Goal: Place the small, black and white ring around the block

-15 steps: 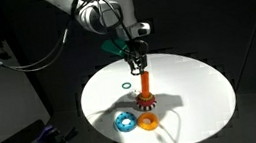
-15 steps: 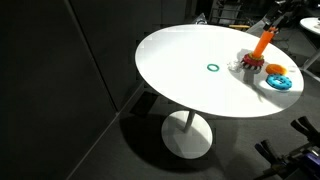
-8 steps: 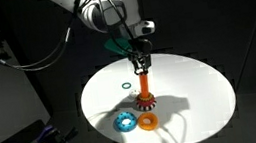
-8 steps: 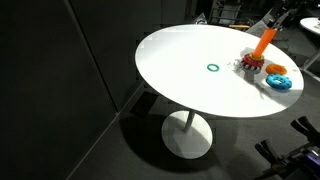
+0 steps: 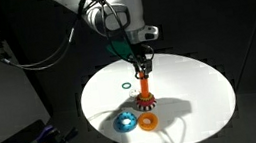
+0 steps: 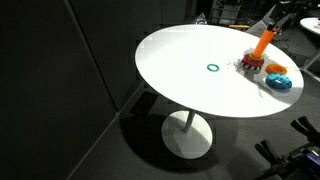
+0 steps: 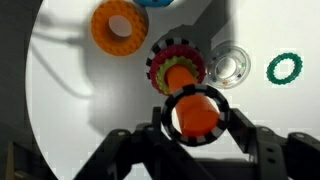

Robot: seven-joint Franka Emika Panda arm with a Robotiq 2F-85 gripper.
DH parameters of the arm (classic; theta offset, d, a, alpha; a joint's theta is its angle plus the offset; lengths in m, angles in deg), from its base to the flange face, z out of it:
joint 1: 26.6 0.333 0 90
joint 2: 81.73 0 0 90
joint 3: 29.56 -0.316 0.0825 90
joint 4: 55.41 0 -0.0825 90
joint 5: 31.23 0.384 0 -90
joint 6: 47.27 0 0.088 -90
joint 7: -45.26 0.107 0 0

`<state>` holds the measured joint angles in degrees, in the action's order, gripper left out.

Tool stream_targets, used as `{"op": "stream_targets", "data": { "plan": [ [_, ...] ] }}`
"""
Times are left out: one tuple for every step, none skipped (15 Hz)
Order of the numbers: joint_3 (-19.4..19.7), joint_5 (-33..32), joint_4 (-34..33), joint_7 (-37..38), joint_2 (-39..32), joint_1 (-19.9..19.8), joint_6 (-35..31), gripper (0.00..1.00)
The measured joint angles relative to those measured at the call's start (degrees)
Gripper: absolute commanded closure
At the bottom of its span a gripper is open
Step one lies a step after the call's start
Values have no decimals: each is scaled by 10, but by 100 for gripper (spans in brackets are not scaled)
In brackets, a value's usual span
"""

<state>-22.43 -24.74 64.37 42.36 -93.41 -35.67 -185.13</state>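
The small black and white ring [image 7: 196,90] is held between my gripper's fingers [image 7: 196,125]. Through the ring I see the top of the orange block [image 7: 197,116], an upright post. In an exterior view my gripper [image 5: 142,61] is right at the top of the block [image 5: 144,85]. In another exterior view the block [image 6: 263,42] leans, and the gripper sits at the frame's upper right edge. A red ring with black-and-white marks [image 7: 178,62] lies around the block's base [image 5: 146,104].
On the round white table [image 5: 196,87] lie an orange ring [image 5: 148,121], a blue ring [image 5: 126,122] and a thin green ring [image 5: 126,84]. A clear ring [image 7: 230,66] lies beside the red one. The surroundings are dark.
My gripper has shifted slightly right and down over the block's top, with the ring still in it. The other rings have not moved.
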Motion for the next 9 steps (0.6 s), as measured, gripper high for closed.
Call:
{"op": "stream_targets", "data": {
  "plan": [
    [0, 6, -1, -2, -3, 0, 0, 57],
    [0, 13, -3, -6, -6, -1, 0, 57],
    [0, 19, -5, -9, -9, -1, 0, 57],
    [0, 22, -8, -10, -12, -2, 0, 57],
    [0, 25, -12, -11, -15, -2, 0, 57],
    [0, 27, -16, -12, -19, -2, 0, 57],
    [0, 30, -21, -12, -22, -2, 0, 57],
    [0, 31, -25, -12, -24, -2, 0, 57],
    [-1, 31, -29, -12, -26, -2, 0, 57]
  ]
}}
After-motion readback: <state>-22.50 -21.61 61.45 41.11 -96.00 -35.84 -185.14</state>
